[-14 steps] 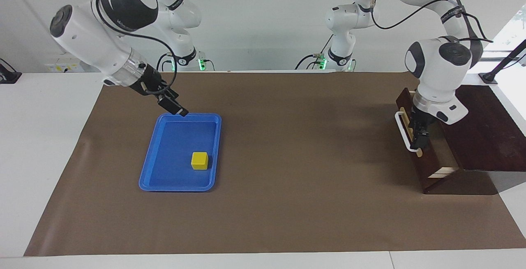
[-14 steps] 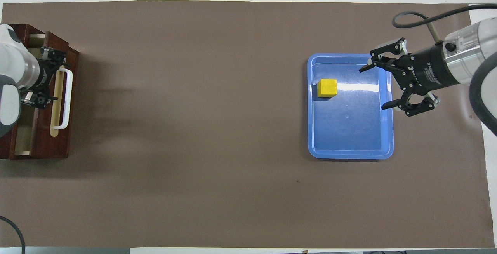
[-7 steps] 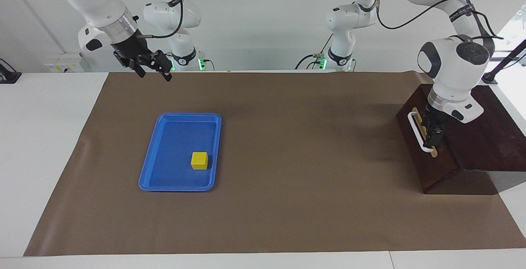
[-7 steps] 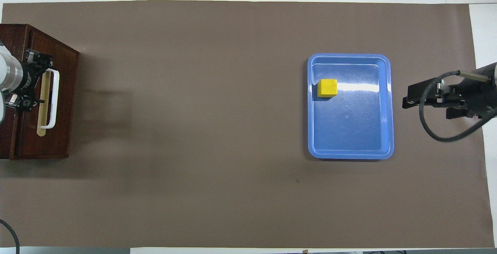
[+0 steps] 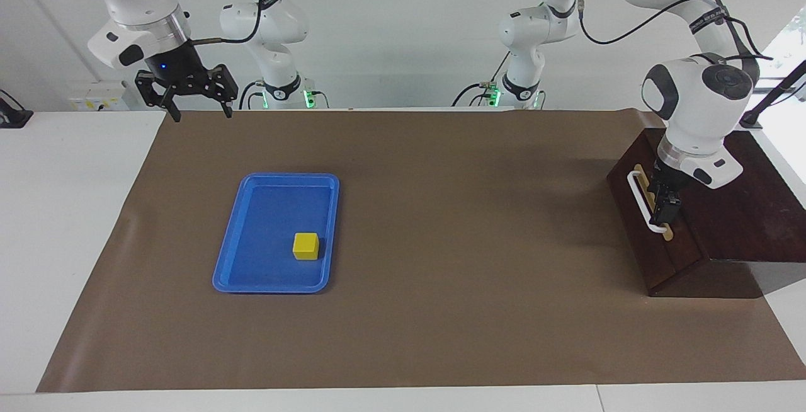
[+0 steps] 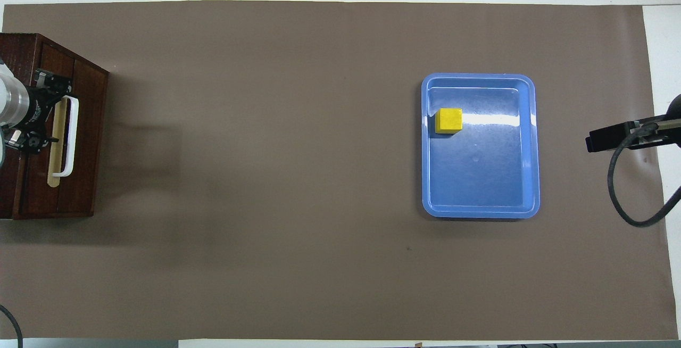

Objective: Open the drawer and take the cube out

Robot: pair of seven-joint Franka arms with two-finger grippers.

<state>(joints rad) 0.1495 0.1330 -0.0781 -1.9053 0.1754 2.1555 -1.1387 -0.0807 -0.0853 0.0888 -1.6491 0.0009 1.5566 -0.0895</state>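
Facing view: the right gripper (image 5: 199, 113) is seen raised over the mat's (image 5: 472, 242) corner at 11 o'clock, fingers pointing down and spread wide apart, nothing held. In the overhead view only a dark part of it and a looped cable are caught at the 3 o'clock edge, so its state cannot be read there.

The left gripper (image 5: 662, 213) is seen at the drawer's (image 5: 661, 251) white handle (image 5: 637, 201), at 3 o'clock in the facing view. Its height above the slanted front is shown there. The spread of its fingers is shown only in the overhead view, where the left gripper (image 6: 50, 116) is found open alongside the handle (image 6: 72, 135), at 9 o'clock. Contact with the handle cannot be confirmed in either view.

The drawer (image 6: 88, 135) is found pushed in, its front flush with the cabinet (image 5: 743, 210).

The cube (image 5: 306, 246) is found outside the drawer, resting in the tray (image 5: 230, 273) toward the right arm's end. In the overhead view the cube (image 6: 448, 121) is placed at 10 o'clock within the tray (image 6: 524, 188), just beside the rim that faces the drawer.

The tray is set well inside the mat's edges. A wide bare stretch of mat is left between tray and drawer. The cabinet is set at the mat's edge, partly on the white table (image 5: 63, 210).
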